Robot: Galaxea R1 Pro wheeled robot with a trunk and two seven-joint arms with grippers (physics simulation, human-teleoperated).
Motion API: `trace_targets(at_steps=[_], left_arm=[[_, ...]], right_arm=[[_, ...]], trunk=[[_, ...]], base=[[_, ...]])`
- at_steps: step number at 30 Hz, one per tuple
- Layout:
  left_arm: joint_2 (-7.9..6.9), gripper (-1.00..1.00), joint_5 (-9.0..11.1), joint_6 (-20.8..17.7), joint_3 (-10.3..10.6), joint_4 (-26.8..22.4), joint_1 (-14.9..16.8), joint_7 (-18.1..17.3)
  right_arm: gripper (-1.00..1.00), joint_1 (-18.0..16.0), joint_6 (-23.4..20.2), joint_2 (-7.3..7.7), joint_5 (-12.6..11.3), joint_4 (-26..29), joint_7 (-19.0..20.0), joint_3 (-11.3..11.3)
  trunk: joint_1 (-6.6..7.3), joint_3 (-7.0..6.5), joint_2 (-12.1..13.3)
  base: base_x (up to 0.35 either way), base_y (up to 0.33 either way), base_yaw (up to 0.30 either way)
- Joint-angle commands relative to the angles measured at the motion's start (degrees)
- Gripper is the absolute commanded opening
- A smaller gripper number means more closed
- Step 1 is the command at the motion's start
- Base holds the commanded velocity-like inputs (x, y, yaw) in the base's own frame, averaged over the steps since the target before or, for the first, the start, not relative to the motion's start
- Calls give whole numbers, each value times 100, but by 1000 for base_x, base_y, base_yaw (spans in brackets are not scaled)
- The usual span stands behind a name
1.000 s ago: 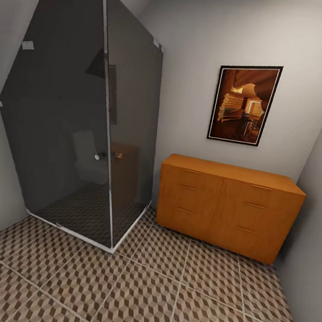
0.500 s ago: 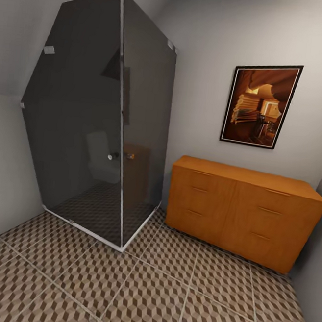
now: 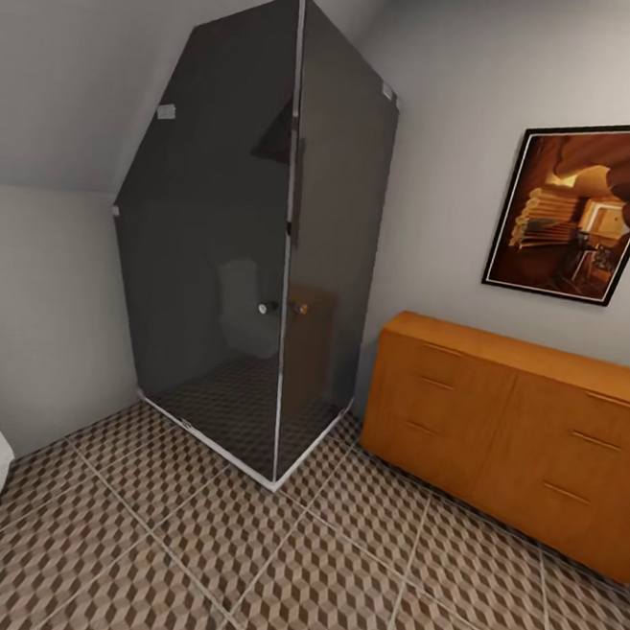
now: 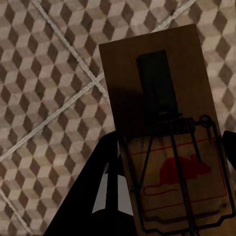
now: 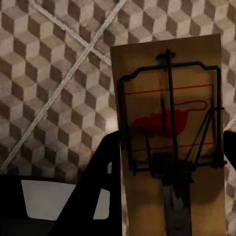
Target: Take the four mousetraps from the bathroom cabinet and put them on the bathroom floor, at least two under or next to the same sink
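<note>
Each gripper holds a small brown wooden mousetrap with dark wire: left gripper grips one mousetrap, right gripper another, above the cube-patterned tiled floor; jolts while driving could shake them loose

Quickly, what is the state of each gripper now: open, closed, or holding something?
Left gripper: closed on a mousetrap, above the bathroom floor.
Right gripper: closed on another mousetrap.
</note>
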State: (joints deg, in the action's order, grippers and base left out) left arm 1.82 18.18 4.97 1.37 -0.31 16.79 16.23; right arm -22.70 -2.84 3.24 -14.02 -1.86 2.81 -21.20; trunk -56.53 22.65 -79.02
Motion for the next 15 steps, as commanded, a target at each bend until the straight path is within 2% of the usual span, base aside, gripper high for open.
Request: trace_targets(at_steps=[1,15], left_arm=[[3,-100,24,19,16,4,6,30],[3,-100,28,29,13,4,3,30]], right_arm=[[-100,-6,-6,1,-74,-7,44,-50],[-100,-6,-6,9,-74,-7,44,-50]], trunk=[[0,6,-4],[0,6,-4]], base=[[0,0,300],[0,0,300]])
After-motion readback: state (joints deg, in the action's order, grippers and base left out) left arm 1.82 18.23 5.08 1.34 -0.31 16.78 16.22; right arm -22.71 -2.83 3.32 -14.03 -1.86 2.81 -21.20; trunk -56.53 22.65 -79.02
